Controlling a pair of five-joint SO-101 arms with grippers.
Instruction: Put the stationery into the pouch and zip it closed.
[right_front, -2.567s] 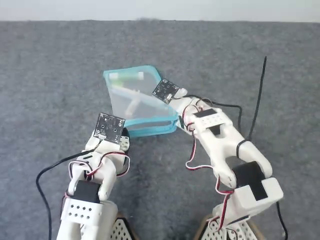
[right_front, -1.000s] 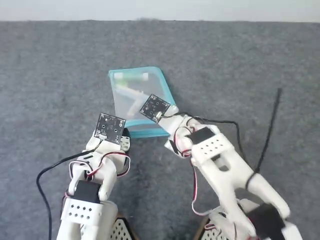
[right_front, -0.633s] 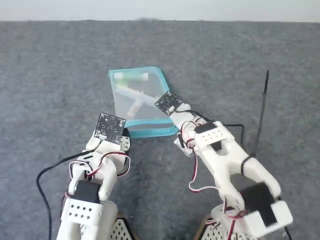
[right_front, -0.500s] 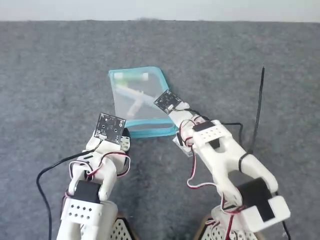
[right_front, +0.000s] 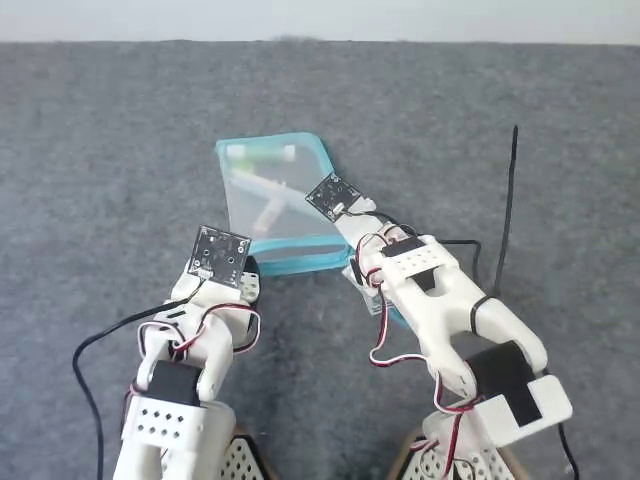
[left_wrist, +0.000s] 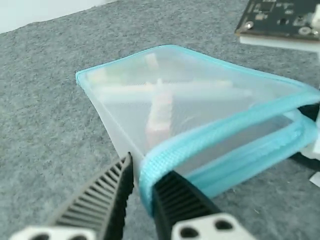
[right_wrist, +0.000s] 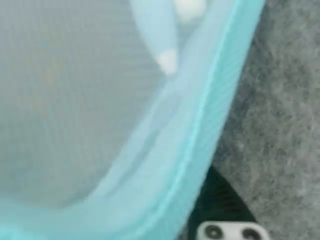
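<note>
Translucent matt plastic pouch (left_wrist: 200, 115) with woven cloth edging on rough felt-like mat (right_front: 120, 150)

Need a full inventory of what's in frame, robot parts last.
pouch: 1, translucent with light blue trim, on the mat between the two arms, its near edge held up
stationery: several pale pieces, inside the pouch; exact count cannot be told
mat: 1, grey, covers the table
cable: 1, black, rising beside the right arm
wall strip: 1, white, along the far edge
left arm: 1, white, near the pouch's closest corner
left gripper: 1, black fingers, shut on the pouch's blue trim at that corner
right arm: 1, white, wrist over the pouch's right edge
</note>
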